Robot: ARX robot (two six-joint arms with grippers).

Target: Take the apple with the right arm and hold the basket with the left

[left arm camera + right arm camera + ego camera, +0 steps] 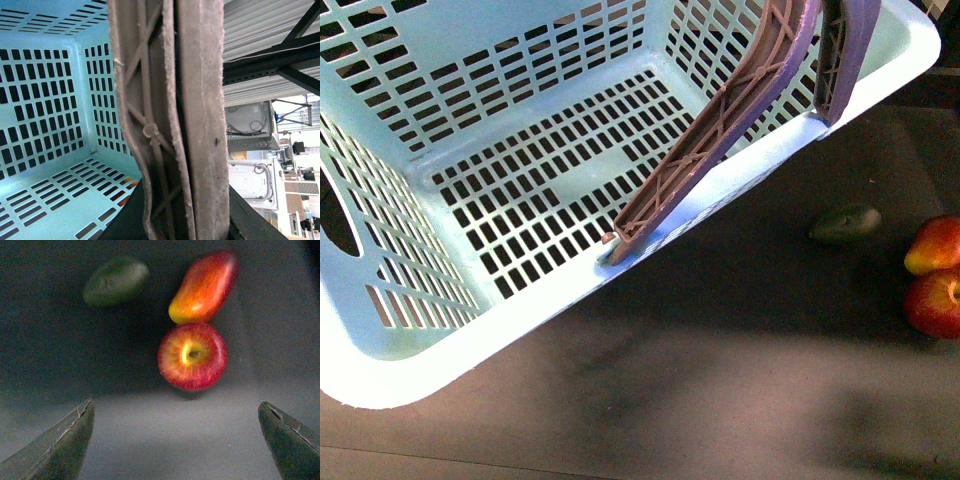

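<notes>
Step in hand: right arm lining up on the apple (pixel 192 356); no pick yet.
Right gripper (pixel 176 404) stands wide and empty. The apple lies centre-frame beyond it, just below the oblong fruit (pixel 205 287) and well apart from the tilted basket (pixel 470 340). The left gripper's state cannot be told, since the handles (pixel 170 125) fill its view. The next move, as judged, calls for advancing, straddling the apple alone, then closing.

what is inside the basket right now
Nothing shows inside the basket: the front view has only its bare slotted floor and walls. The raised handles cover a strip near the far corner, so that part is unseen. The apple lies outside on the table.
</notes>
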